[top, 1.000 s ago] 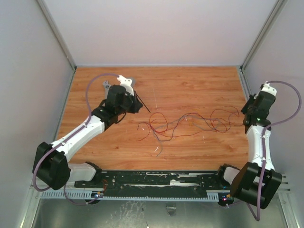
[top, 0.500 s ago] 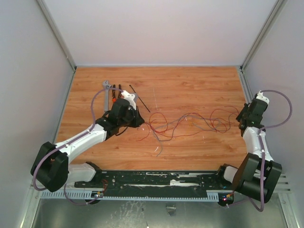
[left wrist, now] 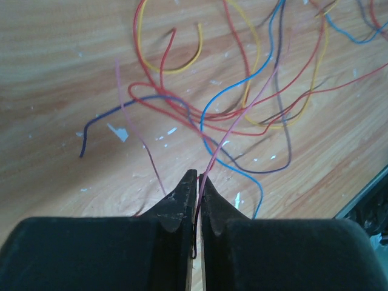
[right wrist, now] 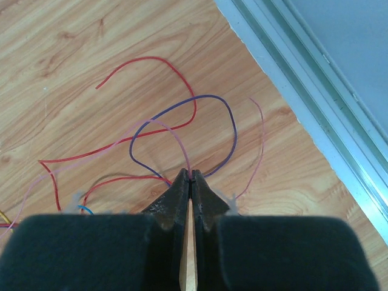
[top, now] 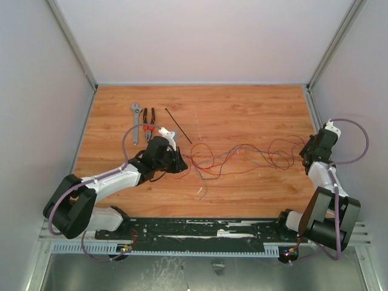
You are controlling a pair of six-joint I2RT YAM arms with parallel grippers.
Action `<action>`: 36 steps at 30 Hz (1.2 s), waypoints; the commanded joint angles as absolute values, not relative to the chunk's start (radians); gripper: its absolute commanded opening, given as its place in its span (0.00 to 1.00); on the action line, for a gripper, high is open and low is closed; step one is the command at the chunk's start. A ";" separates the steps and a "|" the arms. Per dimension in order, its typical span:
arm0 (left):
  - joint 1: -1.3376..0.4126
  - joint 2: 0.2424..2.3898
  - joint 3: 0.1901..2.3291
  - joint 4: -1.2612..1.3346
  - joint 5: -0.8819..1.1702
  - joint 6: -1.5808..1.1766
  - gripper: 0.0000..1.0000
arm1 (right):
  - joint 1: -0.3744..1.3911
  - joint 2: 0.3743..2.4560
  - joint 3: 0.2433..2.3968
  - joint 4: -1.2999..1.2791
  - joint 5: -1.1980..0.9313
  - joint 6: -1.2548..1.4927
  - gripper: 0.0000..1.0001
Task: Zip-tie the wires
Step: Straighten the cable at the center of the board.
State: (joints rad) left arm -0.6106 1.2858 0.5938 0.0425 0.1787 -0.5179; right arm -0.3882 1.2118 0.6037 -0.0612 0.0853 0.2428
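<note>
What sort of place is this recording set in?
Likely a robot lab test cell: a wood-grain table boxed in by plain white walls, left arm and right arm bolted at its near edge, with wrench, pliers and loose wires laid out.

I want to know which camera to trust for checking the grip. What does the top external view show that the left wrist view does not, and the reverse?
Only the top external view: the wrench, the pliers and the zip tie, lying at the far left of the table, apart from the wires. Only the left wrist view: a pink strand running in between the nearly closed fingers of the left gripper, plus a blue strand and a yellow strand. Both: the wires on the wooden table.
</note>
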 commanded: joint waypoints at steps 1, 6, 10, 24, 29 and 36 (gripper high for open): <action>-0.618 1.335 0.541 0.141 0.194 -0.554 0.10 | -0.393 1.232 0.582 -0.002 0.099 0.258 0.00; -0.617 1.395 0.524 0.150 0.167 -0.543 0.13 | -0.393 1.252 0.572 0.012 0.091 0.253 0.02; -0.617 1.416 0.502 0.166 0.153 -0.554 0.26 | -0.394 1.265 0.557 0.029 0.091 0.252 0.14; -0.617 1.333 0.503 0.069 0.082 -0.545 0.71 | -0.395 1.190 0.587 -0.023 0.040 0.254 0.47; -0.616 1.240 0.502 0.013 0.064 -0.549 0.96 | -0.384 1.138 0.638 -0.075 -0.049 0.259 0.48; -0.609 1.111 0.543 -0.113 0.024 -0.508 0.98 | -0.248 1.103 0.732 -0.161 0.076 0.249 0.65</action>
